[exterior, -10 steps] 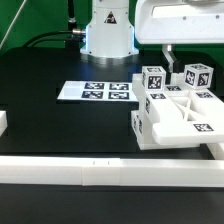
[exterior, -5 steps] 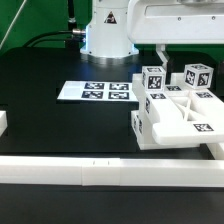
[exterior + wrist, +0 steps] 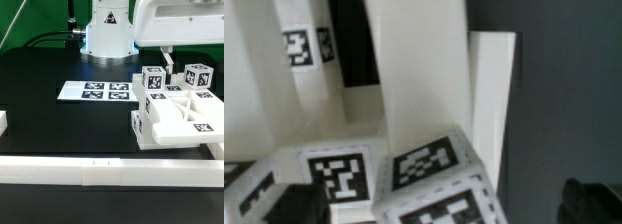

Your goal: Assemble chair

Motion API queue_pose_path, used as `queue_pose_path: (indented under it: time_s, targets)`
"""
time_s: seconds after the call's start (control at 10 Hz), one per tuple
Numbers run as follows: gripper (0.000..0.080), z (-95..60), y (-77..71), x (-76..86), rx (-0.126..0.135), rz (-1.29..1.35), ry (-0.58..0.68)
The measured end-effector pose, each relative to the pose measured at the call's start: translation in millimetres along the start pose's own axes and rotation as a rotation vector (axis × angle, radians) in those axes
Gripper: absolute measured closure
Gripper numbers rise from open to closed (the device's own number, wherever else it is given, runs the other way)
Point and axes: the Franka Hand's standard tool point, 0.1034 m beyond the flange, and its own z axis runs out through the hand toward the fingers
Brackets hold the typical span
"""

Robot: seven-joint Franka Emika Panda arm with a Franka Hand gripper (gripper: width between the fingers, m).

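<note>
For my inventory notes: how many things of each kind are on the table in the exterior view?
Chair body: 1
Marker board: 1
Long front rail: 1
Short white block at the left edge: 1
Total: 4

My gripper [image 3: 168, 52] shows only one fingertip below my arm's white housing; the chair [image 3: 178, 110] is cut by the exterior view's right edge.

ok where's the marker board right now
The marker board lies flat on the black table, left of centre in the exterior view, in front of the robot base and left of the chair.
</note>
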Motion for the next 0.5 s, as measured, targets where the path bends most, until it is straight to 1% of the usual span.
queue_pose_path:
  time_s: [0.2, 0.3, 0.4, 0.5]
  targets:
    - [0.0150, 0.2, 1.1, -0.2, -0.002, -0.096, -0.001]
    - [0.0150, 2.1, -0.9, -0.5, -0.036, -0.200, -0.004]
    - [0.0150, 3.7, -3.5, -1.4, -0.059, -0.293, -0.012]
    - [0.0150, 3.4, -2.7, -1.2, -0.080, -0.387, -0.018]
